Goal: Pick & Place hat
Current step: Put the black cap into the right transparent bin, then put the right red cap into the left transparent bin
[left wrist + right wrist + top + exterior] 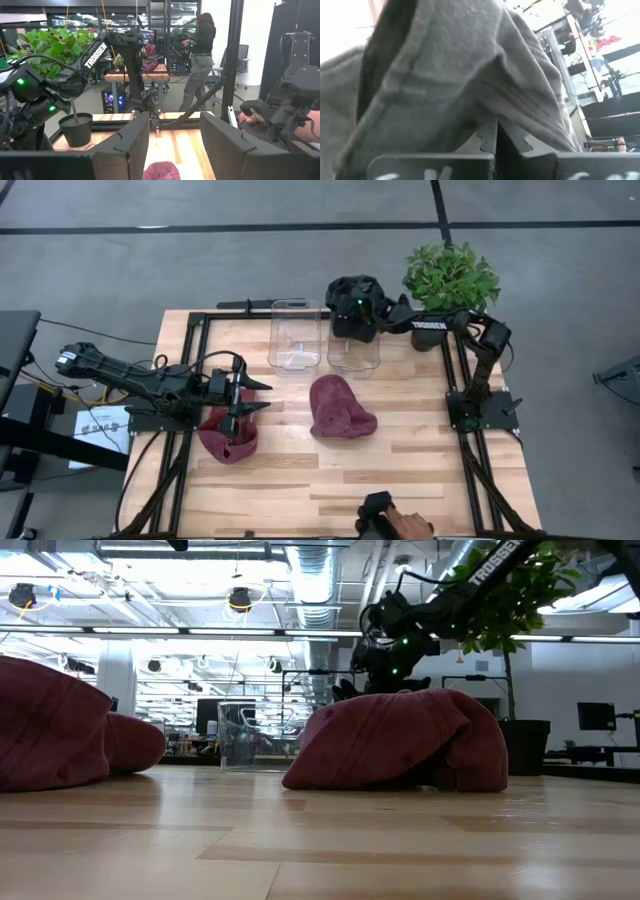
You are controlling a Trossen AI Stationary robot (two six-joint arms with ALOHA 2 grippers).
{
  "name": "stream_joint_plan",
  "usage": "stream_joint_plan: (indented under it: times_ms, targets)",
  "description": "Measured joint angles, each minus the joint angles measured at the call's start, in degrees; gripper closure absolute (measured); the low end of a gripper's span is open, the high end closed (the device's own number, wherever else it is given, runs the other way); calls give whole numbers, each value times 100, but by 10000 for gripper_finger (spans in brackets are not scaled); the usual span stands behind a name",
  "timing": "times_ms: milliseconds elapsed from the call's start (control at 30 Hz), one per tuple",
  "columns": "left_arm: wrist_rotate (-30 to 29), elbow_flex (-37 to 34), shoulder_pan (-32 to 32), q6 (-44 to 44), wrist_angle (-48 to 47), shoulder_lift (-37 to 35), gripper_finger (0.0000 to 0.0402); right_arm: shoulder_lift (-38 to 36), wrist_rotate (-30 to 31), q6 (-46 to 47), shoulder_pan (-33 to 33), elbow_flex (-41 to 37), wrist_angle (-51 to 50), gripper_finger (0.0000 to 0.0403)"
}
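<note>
Two maroon hats lie on the wooden table. One sits at the middle. The other lies near the left edge, and the middle hat's top shows low in the left wrist view. My left gripper is open, its fingers level and pointing toward the table's right, high above the table. My right gripper is over the right-hand clear container, shut on a grey hat that fills most of its wrist view. My right gripper pinches a fold of the grey hat's cloth between its two shut fingers. The cloth bunches up beyond the fingertips in several creases. Which part of the hat this is cannot be told, since the cloth covers most of the view.
A second clear container stands left of the first, near the far edge. A potted plant is at the far right corner. A person's hand with a dark device reaches in at the near edge. People stand in the room behind.
</note>
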Motion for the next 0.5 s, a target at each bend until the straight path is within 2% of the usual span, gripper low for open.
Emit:
stream_joint_plan:
  times_ms: [400, 500]
  targets:
    - [0, 0, 0, 0, -2, 0, 229, -817, -104, 157, 276, 0, -1249, 403]
    - [1, 0, 0, 0, -2, 0, 229, -1047, -149, 508, 399, 0, -1332, 403]
